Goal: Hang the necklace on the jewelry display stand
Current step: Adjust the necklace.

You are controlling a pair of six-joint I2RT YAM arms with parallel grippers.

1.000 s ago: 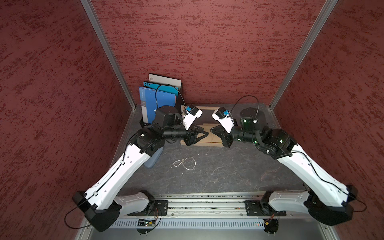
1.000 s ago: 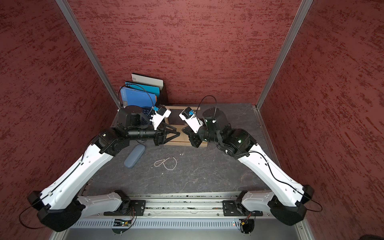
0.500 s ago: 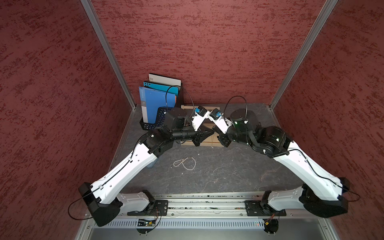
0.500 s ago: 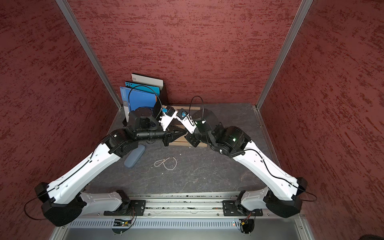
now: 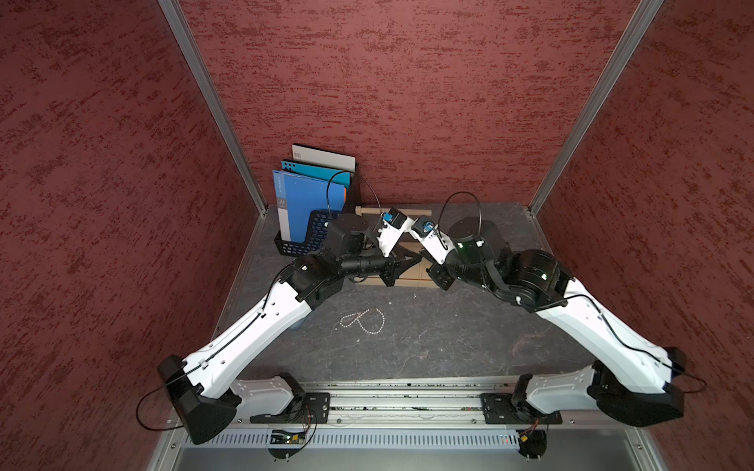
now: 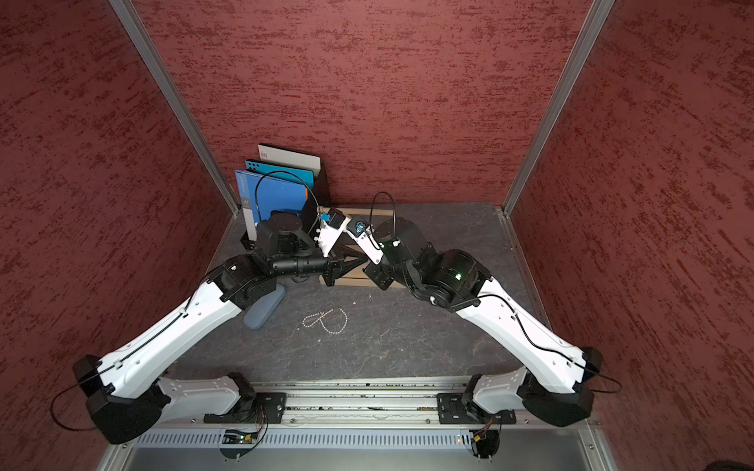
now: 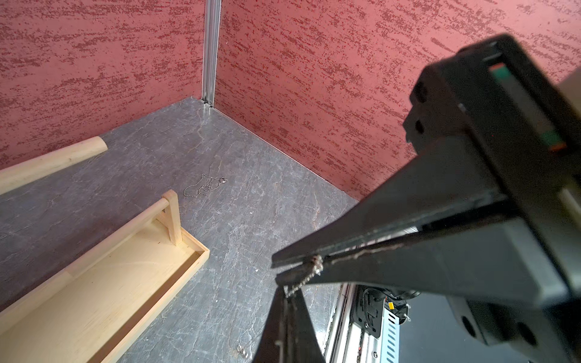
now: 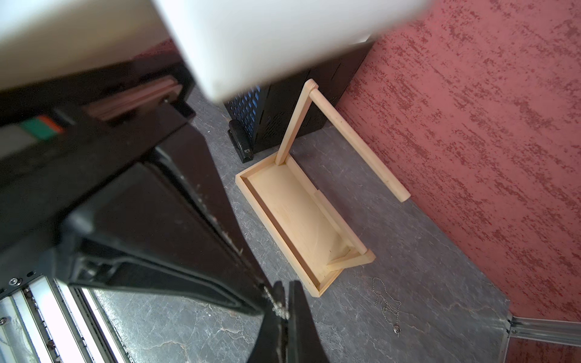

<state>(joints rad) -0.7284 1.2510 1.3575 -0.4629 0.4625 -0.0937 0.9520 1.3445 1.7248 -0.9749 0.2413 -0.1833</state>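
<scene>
Two robot arms, reaching in from the near edge and meeting tip to tip in mid-air close to the jewelry display stand [image 8: 292, 213].

Far left, at the back wall: black mesh file rack [image 5: 316, 232] with blue folders [image 5: 304, 200]. In front of it, partly under the left arm, a grey case [image 6: 263, 312].

Next, left gripper [image 7: 279, 268] — jaws pressed together, pinching a fine chain necklace [image 7: 309, 272] right at the tips.

Centre front, loose on the dark table [image 5: 428, 346]: a looped bead necklace [image 5: 363, 322], untouched.

Behind it, the stand's pale wooden tray. Tall post [image 8: 294, 125] at the rack end, long dowel arm [image 8: 358, 144] with its free end toward the right, short post [image 7: 171, 217] at the right end.

Then right gripper [image 8: 265, 303], likewise clamped on the same short stretch of chain, its tip just beside the left one.

Furthest right, flat on the table just past the short post: a thin pendant chain [image 7: 204, 187].

Likely step: passing the chain from the right gripper to the left, the right about to let go.

To do it well:
- Draw the tips apart slowly once the right lets go, with no chain slipping through the left pinch.
- Raise above dowel height.
- Carry past the free end and slide the loop on — release only once draped.

Chain probably fine and slippery, so easy to drop.
</scene>
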